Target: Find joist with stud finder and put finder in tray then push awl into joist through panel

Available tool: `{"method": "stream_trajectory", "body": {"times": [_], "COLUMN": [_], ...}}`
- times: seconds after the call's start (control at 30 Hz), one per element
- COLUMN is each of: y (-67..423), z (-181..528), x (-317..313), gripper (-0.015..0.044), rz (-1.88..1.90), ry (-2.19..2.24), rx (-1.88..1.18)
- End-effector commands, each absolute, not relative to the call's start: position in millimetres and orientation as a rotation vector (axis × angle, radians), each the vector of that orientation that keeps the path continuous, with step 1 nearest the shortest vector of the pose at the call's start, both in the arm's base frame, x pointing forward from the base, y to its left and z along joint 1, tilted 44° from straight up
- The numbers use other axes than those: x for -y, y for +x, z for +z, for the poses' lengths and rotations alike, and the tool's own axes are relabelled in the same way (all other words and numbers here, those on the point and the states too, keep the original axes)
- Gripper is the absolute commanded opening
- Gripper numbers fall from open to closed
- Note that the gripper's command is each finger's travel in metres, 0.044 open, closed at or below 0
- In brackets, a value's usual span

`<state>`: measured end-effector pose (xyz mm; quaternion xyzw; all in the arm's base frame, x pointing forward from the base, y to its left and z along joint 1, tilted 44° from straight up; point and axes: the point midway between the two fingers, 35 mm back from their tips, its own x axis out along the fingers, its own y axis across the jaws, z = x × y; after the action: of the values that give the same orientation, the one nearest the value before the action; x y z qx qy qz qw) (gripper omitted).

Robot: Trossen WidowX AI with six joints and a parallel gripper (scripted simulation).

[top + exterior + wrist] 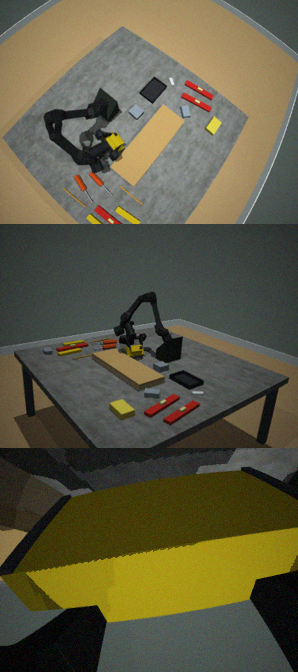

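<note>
Yellow stud finder (115,141) sits clamped in my gripper (111,146), just off the floor panel's (150,144) near corner. The black tray (153,90) lies past the panel's far end. Two orange-handled awls (89,183) lie by the table's edge.

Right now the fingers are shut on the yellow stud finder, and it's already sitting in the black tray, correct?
Not quite. The fingers are shut on the yellow stud finder, but it is not in the black tray. The top view shows it held beside the near end of the wooden panel, with the tray off past the panel's far end.
</note>
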<state>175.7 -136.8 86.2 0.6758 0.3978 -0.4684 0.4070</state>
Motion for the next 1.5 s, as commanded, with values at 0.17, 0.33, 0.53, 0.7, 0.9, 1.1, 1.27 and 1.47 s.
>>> {"method": "stream_trajectory", "body": {"times": [0.17, 0.33, 0.53, 0.7, 0.9, 1.1, 1.27, 1.47], "y": [176.5, 176.3, 176.5, 181.4, 181.1, 180.1, 179.0, 177.3], "z": [87.0, 87.1, 88.9, 99.0, 96.2, 89.3, 83.4, 76.2], "x": [137.0, 138.2, 135.9, 121.2, 124.2, 131.3, 137.2, 144.1], "gripper": [0.0000, 0.0000, 0.0000, 0.0000, 0.0000, 0.0000, 0.0000, 0.0000], "rz": [-1.119, -1.088, -1.089, -1.044, -1.046, -1.050, -1.053, -1.057], "ry": [1.758, 1.786, 1.790, 1.826, 1.823, 1.817, 1.813, 1.807], "rx": [-1.045, -1.062, -1.059, -1.070, -1.070, -1.068, -1.068, -1.067]}}
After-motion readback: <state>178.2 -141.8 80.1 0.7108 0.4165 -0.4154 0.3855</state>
